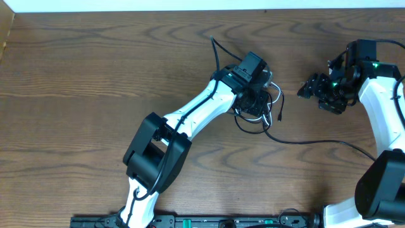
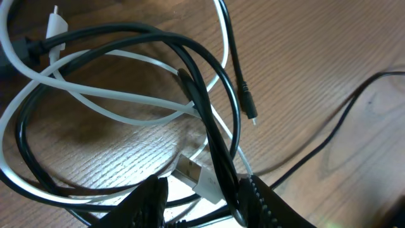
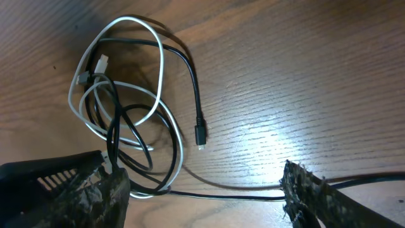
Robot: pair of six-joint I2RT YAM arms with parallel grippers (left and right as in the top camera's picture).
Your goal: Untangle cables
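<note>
The cables (image 1: 277, 104) lie knotted right of centre in the overhead view. They are light, limp and thin; expect loops to drag and snag at crossings. Preferred hold: a plug end, such as the free black plug (image 3: 200, 134). The left gripper (image 2: 201, 190) stands released astride the white plug (image 2: 196, 178); the right gripper (image 3: 199, 177) is released and empty.

The cables lie in one loose knot on the counter (image 1: 95, 76), under my left pincer (image 2: 202, 190); the white cable (image 2: 107, 96) curls in wide loops, and its flat plug (image 2: 193, 174) – white with a metal tip – lies between my fingers; a black cable (image 2: 196, 88) winds over and through those loops; its small plug end (image 2: 248, 104) lies free beside the knot; a thinner black cord (image 1: 316, 142) trails away, nearly straight, toward my right side.
</note>
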